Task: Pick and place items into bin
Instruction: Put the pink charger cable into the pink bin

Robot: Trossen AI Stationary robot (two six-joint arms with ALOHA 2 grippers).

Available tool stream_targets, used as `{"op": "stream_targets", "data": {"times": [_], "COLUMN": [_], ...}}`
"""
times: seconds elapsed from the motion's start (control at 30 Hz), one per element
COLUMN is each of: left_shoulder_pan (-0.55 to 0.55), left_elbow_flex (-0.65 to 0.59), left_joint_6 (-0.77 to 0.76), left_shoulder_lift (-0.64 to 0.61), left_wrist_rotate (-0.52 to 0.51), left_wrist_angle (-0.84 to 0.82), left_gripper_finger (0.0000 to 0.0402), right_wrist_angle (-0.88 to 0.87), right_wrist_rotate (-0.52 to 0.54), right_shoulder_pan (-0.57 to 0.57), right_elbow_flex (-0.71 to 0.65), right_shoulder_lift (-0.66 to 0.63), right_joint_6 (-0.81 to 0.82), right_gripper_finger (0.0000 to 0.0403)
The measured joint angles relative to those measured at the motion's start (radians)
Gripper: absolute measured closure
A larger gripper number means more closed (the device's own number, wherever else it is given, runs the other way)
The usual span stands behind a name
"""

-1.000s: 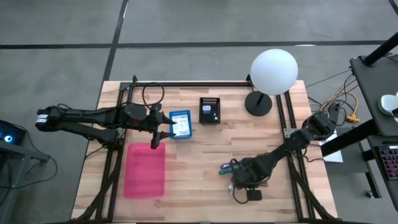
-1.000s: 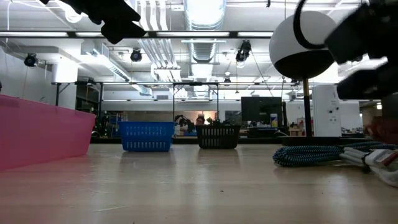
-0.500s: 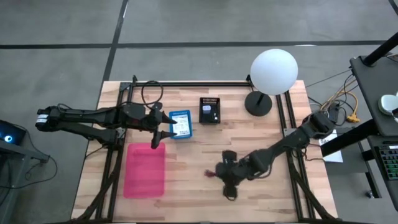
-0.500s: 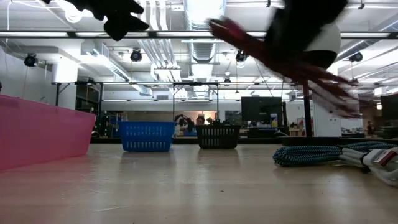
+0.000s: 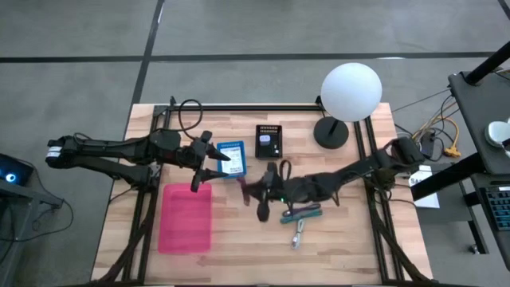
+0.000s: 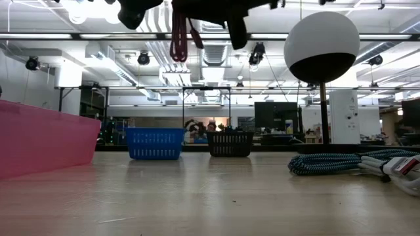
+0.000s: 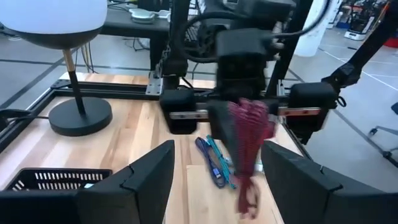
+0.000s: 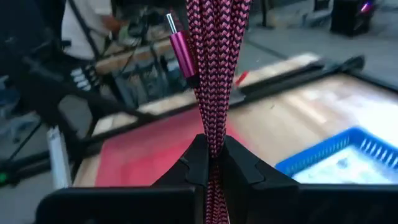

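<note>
My right gripper (image 8: 211, 163) pinches the magenta cable (image 8: 214, 68) mid-frame, lifted clear for carrying toward the pink bin (image 5: 186, 217).

Table-level view. Pink bin (image 6: 46, 141) wall at left edge of wooden table (image 6: 210, 196). Dark arm parts along top edge; a magenta braided cable (image 6: 178, 36) hangs looped from them, well above the table. Blue basket (image 6: 155, 143) and black basket (image 6: 230, 143) stand side by side, far back. White ball lamp (image 6: 321, 49) at right. Coiled teal-black cable (image 6: 328, 162) and pale cables (image 6: 394, 167) lie at right edge.
</note>
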Motion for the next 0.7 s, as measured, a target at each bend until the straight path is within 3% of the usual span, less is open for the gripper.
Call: {"op": "stream_targets", "data": {"times": [0.2,0.7], "left_shoulder_pan": [0.000,0.001], "left_elbow_flex": [0.000,0.000], "left_joint_6": [-0.044,-0.079], "left_shoulder_lift": [0.000,0.120], "left_wrist_rotate": [0.053,0.039], "left_wrist_angle": [0.061,0.206], "left_gripper_finger": [0.0178,0.0178], "right_wrist_angle": [0.027,0.029], "right_wrist_rotate": [0.002,-0.011], "right_shoulder_pan": [-0.063,-0.102], "right_elbow_flex": [-0.003,0.062], "right_shoulder_lift": [0.000,0.000], "right_joint_6": [-0.049,-0.196], "right_gripper_finger": [0.0390,0.0390]}}
